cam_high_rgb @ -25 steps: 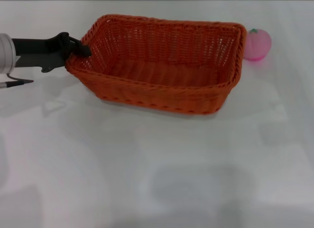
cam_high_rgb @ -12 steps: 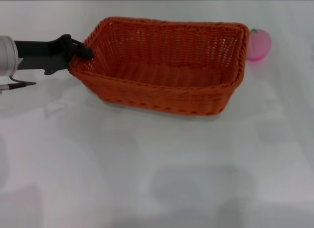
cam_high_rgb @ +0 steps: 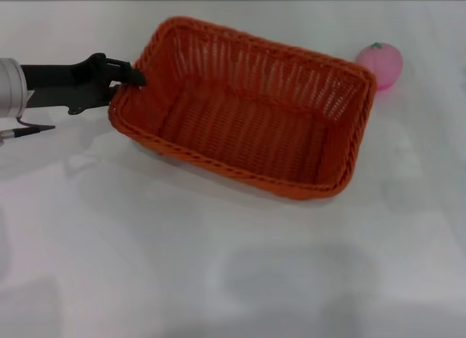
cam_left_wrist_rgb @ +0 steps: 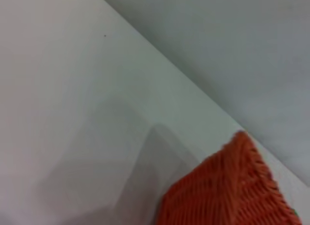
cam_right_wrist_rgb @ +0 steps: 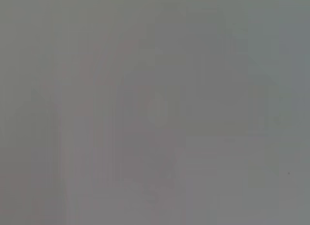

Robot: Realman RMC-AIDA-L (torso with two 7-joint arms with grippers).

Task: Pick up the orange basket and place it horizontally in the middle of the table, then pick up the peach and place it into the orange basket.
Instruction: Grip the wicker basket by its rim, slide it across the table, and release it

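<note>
The orange basket (cam_high_rgb: 247,108) lies on the white table (cam_high_rgb: 218,265), turned at a slant with its far left corner highest in the head view. My left gripper (cam_high_rgb: 129,76) reaches in from the left and is opening at the basket's left rim. A corner of the basket (cam_left_wrist_rgb: 227,191) also shows in the left wrist view. The pink peach (cam_high_rgb: 380,64) sits on the table just beyond the basket's far right corner, apart from it. My right gripper is out of view; the right wrist view shows only blank grey surface.
The table's far edge (cam_high_rgb: 233,1) runs along the top of the head view. A thin dark cable (cam_high_rgb: 25,127) hangs below my left arm at the left edge. Bare tabletop spreads in front of the basket.
The basket has rotated and tipped, its right end swinging toward me, so more of the peach shows now. My left gripper began to open at the rim and shifted slightly right.
</note>
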